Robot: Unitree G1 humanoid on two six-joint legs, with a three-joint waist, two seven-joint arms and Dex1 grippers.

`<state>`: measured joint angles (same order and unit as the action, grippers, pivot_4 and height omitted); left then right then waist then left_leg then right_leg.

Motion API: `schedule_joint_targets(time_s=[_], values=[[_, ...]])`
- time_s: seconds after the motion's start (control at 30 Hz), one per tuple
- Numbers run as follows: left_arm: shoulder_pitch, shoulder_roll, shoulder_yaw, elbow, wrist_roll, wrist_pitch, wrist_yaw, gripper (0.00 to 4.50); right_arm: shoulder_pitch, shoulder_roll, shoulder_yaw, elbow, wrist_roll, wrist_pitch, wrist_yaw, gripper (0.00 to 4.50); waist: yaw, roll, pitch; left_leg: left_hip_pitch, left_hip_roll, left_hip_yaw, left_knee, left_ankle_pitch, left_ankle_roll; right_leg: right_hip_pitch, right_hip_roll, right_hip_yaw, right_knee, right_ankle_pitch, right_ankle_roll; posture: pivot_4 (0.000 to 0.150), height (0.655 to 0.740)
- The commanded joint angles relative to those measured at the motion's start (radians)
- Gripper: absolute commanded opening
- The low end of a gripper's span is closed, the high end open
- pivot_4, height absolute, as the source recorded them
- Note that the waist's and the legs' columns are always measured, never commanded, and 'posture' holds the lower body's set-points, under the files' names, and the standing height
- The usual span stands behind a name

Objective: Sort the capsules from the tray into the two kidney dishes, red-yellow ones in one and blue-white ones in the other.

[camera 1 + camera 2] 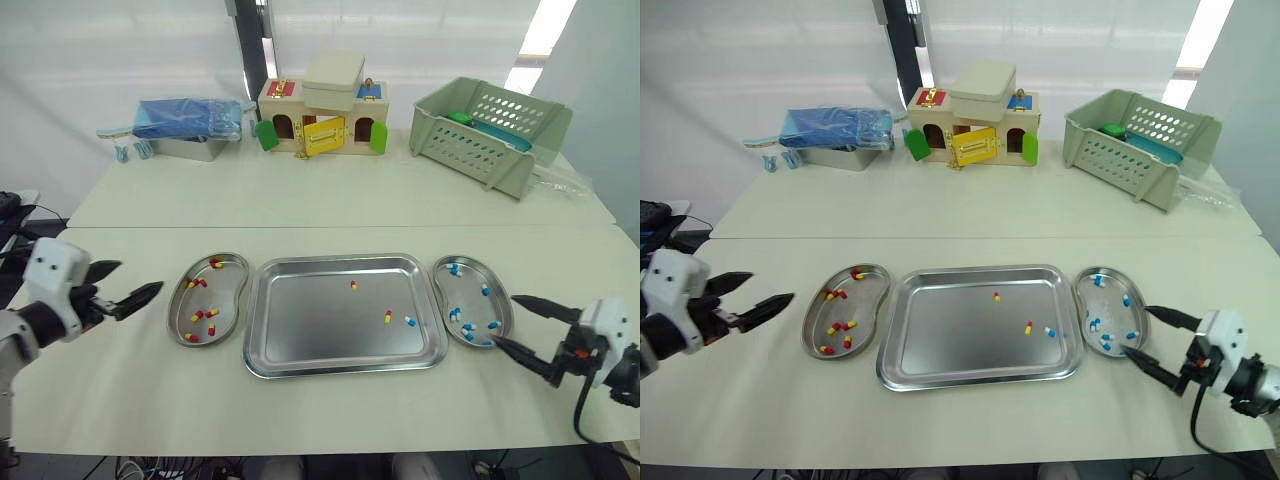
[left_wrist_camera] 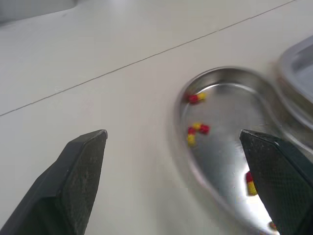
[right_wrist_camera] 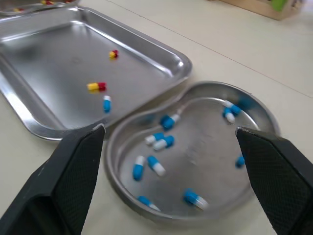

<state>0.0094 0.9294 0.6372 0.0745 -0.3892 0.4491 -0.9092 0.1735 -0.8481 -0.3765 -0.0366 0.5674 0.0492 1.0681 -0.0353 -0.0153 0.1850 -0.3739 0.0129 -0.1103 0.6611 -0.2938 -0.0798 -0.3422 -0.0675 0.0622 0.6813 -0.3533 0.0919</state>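
Green slotted plastic basket (image 1: 480, 140) at the far right of the table hides most of its contents; a blue item and a green one peek out. Blue bundle (image 1: 190, 115) sits on a metal tin (image 1: 190, 150), what it is unclear. Rectangular steel tray (image 1: 310, 320) in the middle holds two red-yellow capsules (image 1: 388, 316) and one blue-white capsule (image 1: 410, 321). Left steel kidney dish (image 1: 228, 285) beside it holds several red-yellow ones, right steel kidney dish (image 1: 468, 295) several blue-white; exact counts hard to make out. Left gripper (image 1: 141, 274) spread open, empty, just left of its dish. Right gripper (image 1: 503, 318) open, empty, at the right dish's outer edge
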Motion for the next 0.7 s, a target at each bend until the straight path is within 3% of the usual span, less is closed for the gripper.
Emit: schedule_joint_targets(time_s=[0.03, 0.23, 0.7], values=[[0.037, 0.055, 0.093, 0.109, 0.028, -0.100, -0.023, 4.48, -0.042, -0.038, -0.048, 0.090, -0.024, 0.010, 0.012, 4.50, -0.001, 0.000, 0.000, 0.000, 0.000, 0.000, 0.000, 0.000, 0.000, 0.000, 0.000, 0.000, 0.000, 0.000, 0.000, 0.150, 0.7400], [0.096, 0.092, 0.137, 0.285, 0.069, -0.237, -0.016, 4.48, -0.135, -0.079, -0.054, 0.247, -0.058, 0.021, 0.032, 4.50, -0.007, 0.000, 0.000, 0.000, 0.000, 0.001, 0.000, 0.000, 0.000, 0.000, 0.000, 0.001, 0.000, 0.000, 0.000, 0.150, 0.7400], [0.137, 0.065, 0.135, 0.284, 0.053, -0.262, 0.019, 4.48, -0.223, -0.082, -0.045, 0.358, -0.111, -0.014, 0.074, 4.50, -0.016, 0.000, 0.000, 0.000, 0.000, 0.001, -0.001, 0.000, 0.000, -0.001, 0.000, 0.000, 0.000, 0.000, 0.000, 0.150, 0.7400]])
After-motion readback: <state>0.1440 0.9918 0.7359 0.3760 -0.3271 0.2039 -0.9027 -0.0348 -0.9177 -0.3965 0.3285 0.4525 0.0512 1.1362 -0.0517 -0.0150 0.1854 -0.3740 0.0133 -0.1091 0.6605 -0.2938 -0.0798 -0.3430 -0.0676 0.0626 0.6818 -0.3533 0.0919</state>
